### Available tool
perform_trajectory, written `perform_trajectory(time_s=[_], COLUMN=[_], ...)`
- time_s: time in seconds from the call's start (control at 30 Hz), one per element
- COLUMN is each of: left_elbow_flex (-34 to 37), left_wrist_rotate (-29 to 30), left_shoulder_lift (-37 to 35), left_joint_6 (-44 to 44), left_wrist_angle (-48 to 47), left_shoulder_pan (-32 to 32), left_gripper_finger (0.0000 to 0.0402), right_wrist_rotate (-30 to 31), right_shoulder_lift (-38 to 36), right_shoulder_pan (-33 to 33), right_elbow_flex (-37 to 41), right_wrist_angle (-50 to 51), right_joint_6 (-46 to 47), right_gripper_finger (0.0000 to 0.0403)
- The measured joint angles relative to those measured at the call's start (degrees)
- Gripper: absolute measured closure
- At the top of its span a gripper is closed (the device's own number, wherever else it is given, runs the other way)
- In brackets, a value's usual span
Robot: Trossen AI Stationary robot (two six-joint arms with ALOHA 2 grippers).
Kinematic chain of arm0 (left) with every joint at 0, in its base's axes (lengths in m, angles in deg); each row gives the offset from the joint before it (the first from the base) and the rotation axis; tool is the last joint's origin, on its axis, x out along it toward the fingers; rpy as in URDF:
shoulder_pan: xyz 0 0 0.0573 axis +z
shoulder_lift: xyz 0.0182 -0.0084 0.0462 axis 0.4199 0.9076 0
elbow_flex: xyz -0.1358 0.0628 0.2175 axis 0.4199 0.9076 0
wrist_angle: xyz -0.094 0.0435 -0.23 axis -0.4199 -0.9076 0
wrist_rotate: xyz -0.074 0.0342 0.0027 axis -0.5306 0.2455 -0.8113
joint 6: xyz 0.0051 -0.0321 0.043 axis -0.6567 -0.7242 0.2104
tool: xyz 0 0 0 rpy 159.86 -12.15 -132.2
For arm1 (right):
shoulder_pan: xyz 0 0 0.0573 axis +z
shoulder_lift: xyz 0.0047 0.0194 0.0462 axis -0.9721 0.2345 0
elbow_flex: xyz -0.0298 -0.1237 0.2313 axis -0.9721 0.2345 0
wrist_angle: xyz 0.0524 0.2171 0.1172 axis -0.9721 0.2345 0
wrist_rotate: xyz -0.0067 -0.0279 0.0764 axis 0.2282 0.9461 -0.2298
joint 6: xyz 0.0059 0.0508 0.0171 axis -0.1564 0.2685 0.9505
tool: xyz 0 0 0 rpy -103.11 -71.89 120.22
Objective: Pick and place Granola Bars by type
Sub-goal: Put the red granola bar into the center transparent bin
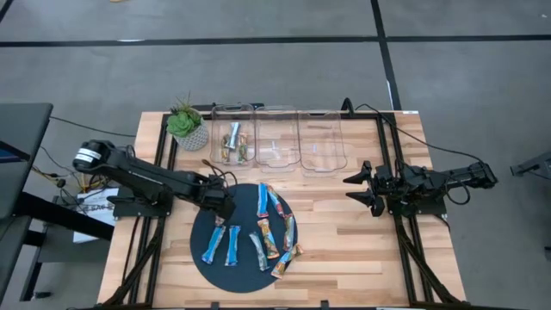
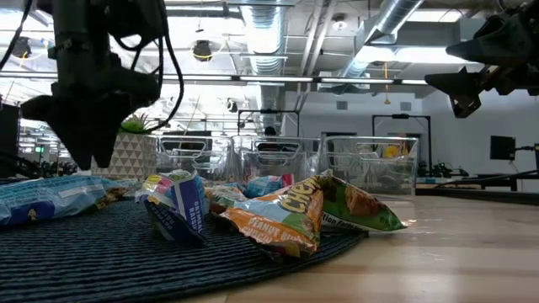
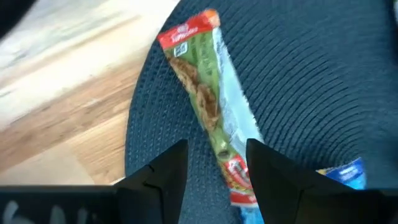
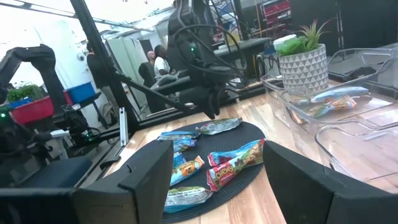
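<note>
— Behind the dark round mat [image 1: 245, 258], what's lined up along the far edge of the tabletop [image 1: 362, 250]?

— Three clear plastic bins [image 1: 277, 138] side by side, and a small spiky plant in a white patterned pot [image 1: 186, 127] just left of them. The leftmost bin [image 1: 232, 139] already has a couple of bars in it; I can't read their type from where I stand.

— And the Granola Bars [image 1: 263, 231] themselves?

— Scattered over the woven mat, slim foil packets, crinkled and glossy. Most lie with their long axes running roughly from the near edge toward the bins, fanned a little; a tan and orange one [image 1: 285, 261] sits at the mat's near right rim, tilted.

— Which arm is busy?

— The left pincer [image 3: 214, 163] hangs right over the mat's far left part, its fingers [image 3: 163, 171] spread apart and straddling a green-and-silver bar [image 3: 208, 102] with red ends. That bar lies flat on the ribbed weave, its long axis passing between the two fingers. Whether they touch it I can't tell.

— Anything in its way?

— A blue wrapper [image 3: 345, 173] lies close beside it.

— The other arm?

— The right pincer [image 1: 360, 189] waits well off to the right above bare wood, fingers apart, holding nothing.
</note>
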Motion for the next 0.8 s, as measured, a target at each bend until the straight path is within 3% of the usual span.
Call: perform_trajectory(time_s=[0.43,0.8], left_elbow_flex=[-0.01,1.84], left_wrist_rotate=[-0.70,0.14], left_shoulder_lift=[4.84,4.69], left_joint_6=[1.03,0.99], left_wrist_angle=[3.88,5.50], left_shoulder_pan=[0.14,1.71], left_gripper_finger=[0.0206,0.0203], right_wrist_rotate=[0.00,0.00], right_shoulder_lift=[0.00,0.04], right_shoulder_pan=[-0.01,-0.01], right_elbow_flex=[-0.01,-0.01], right_wrist_angle=[0.00,-0.02], right_joint_6=[0.00,0.01], right_gripper_finger=[0.0159,0.0159])
